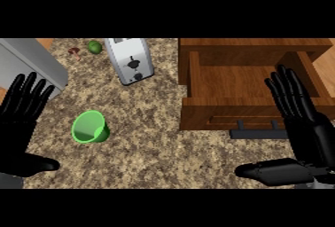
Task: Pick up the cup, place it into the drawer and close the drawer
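Cut off: left hand (23, 116) and right hand (307, 133) leave at the lower edge; fingers straight, released, holding nothing.
Cup: green cup (90, 127) stands upright on the bench (163, 150), near the left hand.
Drawer: open drawer (252, 95), right.
Around: toaster (130, 60), lime (95, 46).

Green cup (90, 127) upright on counter (157, 150); drawer (252, 95) open; my left hand (20, 119) and right hand (307, 128) open, fingers straight.
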`<control>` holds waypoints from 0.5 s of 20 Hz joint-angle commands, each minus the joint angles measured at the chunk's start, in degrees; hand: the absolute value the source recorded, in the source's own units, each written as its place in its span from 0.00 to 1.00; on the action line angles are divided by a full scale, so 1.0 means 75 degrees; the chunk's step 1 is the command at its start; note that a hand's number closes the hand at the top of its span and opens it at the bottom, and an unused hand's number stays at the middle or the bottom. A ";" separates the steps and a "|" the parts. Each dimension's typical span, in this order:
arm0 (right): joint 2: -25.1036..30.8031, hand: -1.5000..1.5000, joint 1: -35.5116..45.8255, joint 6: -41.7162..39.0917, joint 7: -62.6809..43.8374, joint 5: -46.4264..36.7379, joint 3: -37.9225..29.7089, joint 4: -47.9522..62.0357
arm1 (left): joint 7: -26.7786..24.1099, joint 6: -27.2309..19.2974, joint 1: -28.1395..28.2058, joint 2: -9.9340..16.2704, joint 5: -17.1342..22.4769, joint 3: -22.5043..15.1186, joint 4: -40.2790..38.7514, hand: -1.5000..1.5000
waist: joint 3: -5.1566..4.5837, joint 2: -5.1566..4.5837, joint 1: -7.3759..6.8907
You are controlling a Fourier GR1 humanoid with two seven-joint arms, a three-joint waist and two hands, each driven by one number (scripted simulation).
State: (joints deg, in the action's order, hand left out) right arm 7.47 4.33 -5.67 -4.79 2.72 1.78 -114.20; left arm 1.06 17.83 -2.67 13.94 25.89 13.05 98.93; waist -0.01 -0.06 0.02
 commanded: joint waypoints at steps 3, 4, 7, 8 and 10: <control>0.0206 0.00 0.0484 -0.0342 0.0315 0.0302 -0.0570 0.0723 | -0.0363 0.0045 -0.0538 0.0006 -0.0511 0.0085 -0.1552 0.00 | 0.0001 -0.0001 0.0012; 0.0003 0.00 0.0929 -0.0096 0.0141 0.0139 -0.0371 0.0997 | -0.1216 0.0519 -0.0218 -0.0031 -0.0812 0.0086 -0.2089 0.00 | -0.0002 -0.0009 -0.0006; 0.0301 0.00 0.0859 -0.0453 0.0304 0.0367 -0.0729 0.0991 | -0.1508 0.0298 -0.0707 -0.0025 -0.1245 0.0065 -0.2935 0.00 | 0.0000 -0.0001 0.0013; 0.0089 0.00 0.0669 -0.0209 0.0369 0.0130 -0.0510 0.0760 | -0.2171 0.0737 -0.0558 0.0257 -0.1255 0.0386 -0.3682 0.00 | -0.0005 -0.0010 0.0034; 0.0146 0.00 0.0846 -0.0188 -0.0127 0.0253 -0.0534 0.0419 | -0.2562 0.0851 -0.0049 0.0099 -0.1461 0.0252 -0.3732 0.00 | -0.0004 0.0002 0.0010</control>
State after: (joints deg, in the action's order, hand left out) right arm 8.67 9.40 -7.50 -3.94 4.63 -2.22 -109.80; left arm -11.42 21.52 -5.57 14.45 17.49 14.30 77.49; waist -0.02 -0.09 0.16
